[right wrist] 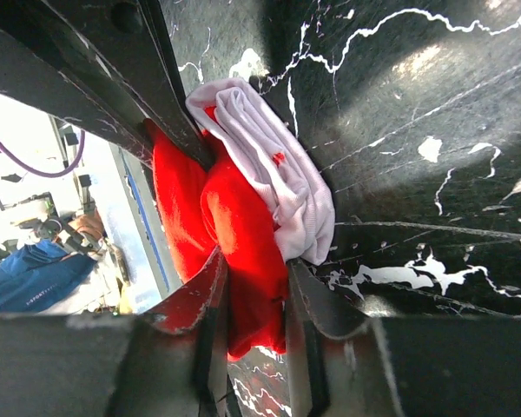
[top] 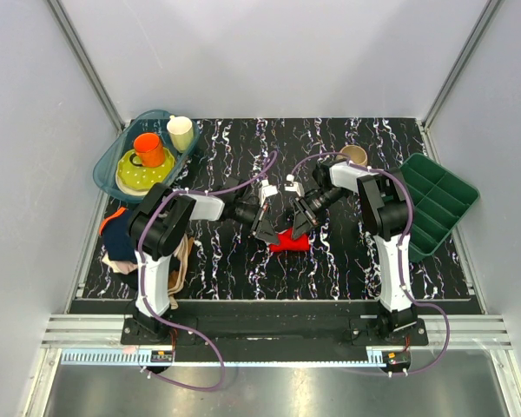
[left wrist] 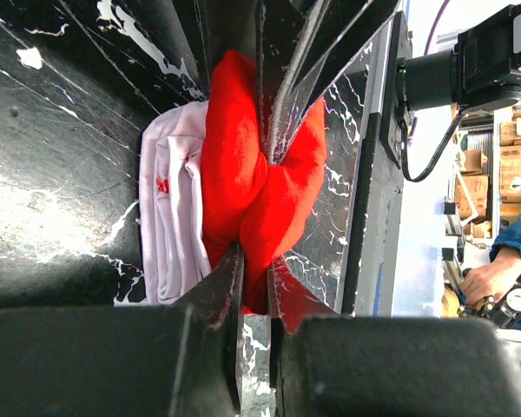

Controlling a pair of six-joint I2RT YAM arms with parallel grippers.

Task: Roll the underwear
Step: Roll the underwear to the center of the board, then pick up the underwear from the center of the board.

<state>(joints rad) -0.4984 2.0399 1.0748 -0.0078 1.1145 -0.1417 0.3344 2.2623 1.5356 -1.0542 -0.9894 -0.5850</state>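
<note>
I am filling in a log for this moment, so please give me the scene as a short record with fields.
item: the underwear, red with white trim, bunched up
location: middle of the black marbled table
left fingers: shut on the red fabric
right fingers: shut on the same fabric from the opposite side
far left corner: blue tray holding an orange cup
right edge: green tray
left edge: pile of other garments
</note>
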